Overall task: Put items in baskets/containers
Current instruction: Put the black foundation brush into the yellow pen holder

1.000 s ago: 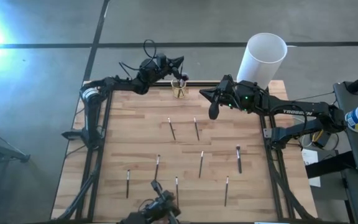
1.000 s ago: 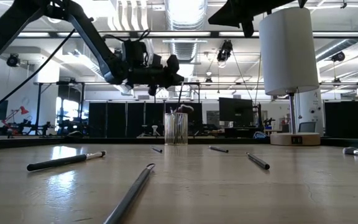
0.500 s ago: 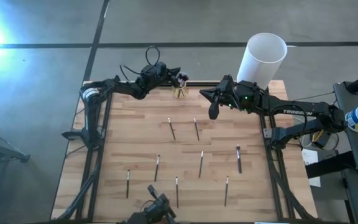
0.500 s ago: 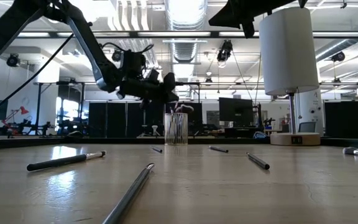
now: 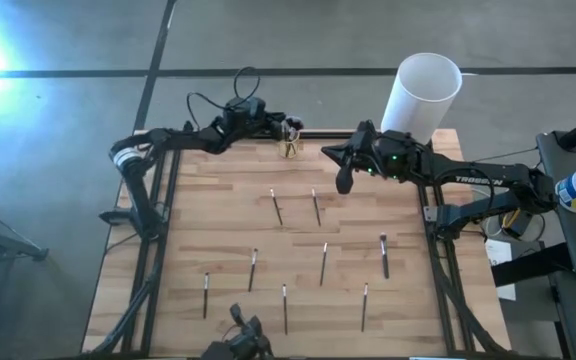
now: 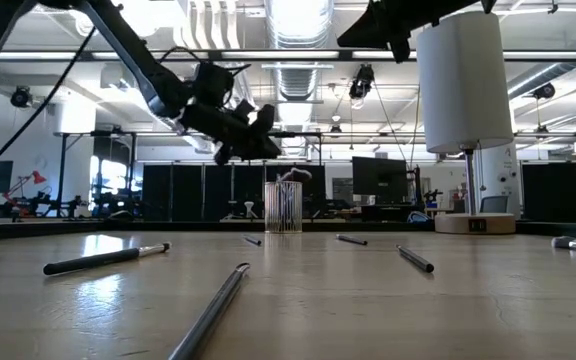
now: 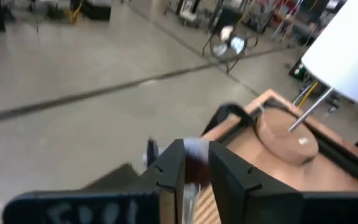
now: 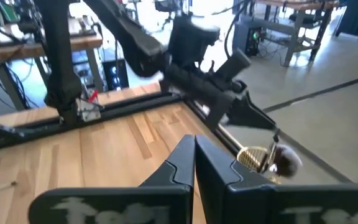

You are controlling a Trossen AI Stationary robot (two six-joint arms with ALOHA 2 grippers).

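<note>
The small gold wire-mesh cup (image 5: 288, 148) (image 6: 283, 207) stands at the table's far edge. Brushes are in it, and the big fluffy head (image 8: 284, 160) (image 6: 293, 175) sticks out over its rim. My left gripper (image 5: 274, 122) (image 6: 256, 148) (image 7: 196, 167) hangs just left of and above the cup, slanting down toward it. Its fingers are a narrow gap apart and a brush shows between them. My right gripper (image 5: 343, 182) (image 8: 194, 146) is shut and empty, hovering right of the cup. Several thin dark brushes (image 5: 277, 207) (image 5: 323, 262) lie flat on the table.
The tall white cylinder (image 5: 423, 92) on its wooden base (image 7: 288, 134) stands at the far right corner, behind my right arm. More brushes lie toward the near edge (image 5: 206, 294) (image 5: 364, 305) (image 5: 384, 255). Bare wood (image 5: 218, 200) shows between them.
My left gripper has moved lower beside the cup and has tipped to slant down at the cup. The brushes in the cup stay standing. My right arm has kept still.
</note>
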